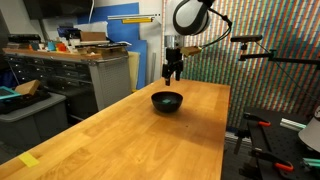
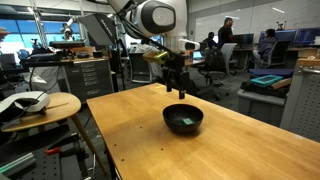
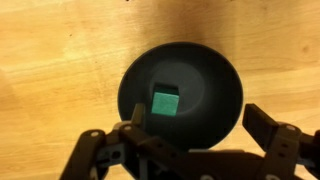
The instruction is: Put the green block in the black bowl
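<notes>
The green block (image 3: 165,102) lies inside the black bowl (image 3: 215,100), left of its middle. It also shows as a green spot in the bowl in an exterior view (image 2: 187,121). The bowl stands on the wooden table in both exterior views (image 1: 167,102) (image 2: 183,112). My gripper (image 3: 200,130) hangs above the bowl, open and empty, its fingers spread over the bowl's near rim. In the exterior views (image 1: 173,72) (image 2: 178,85) it is well above the bowl, apart from it.
The wooden table (image 1: 120,135) stretches toward the camera, with a yellow tape mark (image 1: 29,160) near its front edge. Cabinets and a cluttered bench (image 1: 60,65) stand to one side. A round side table (image 2: 40,105) stands beside the table.
</notes>
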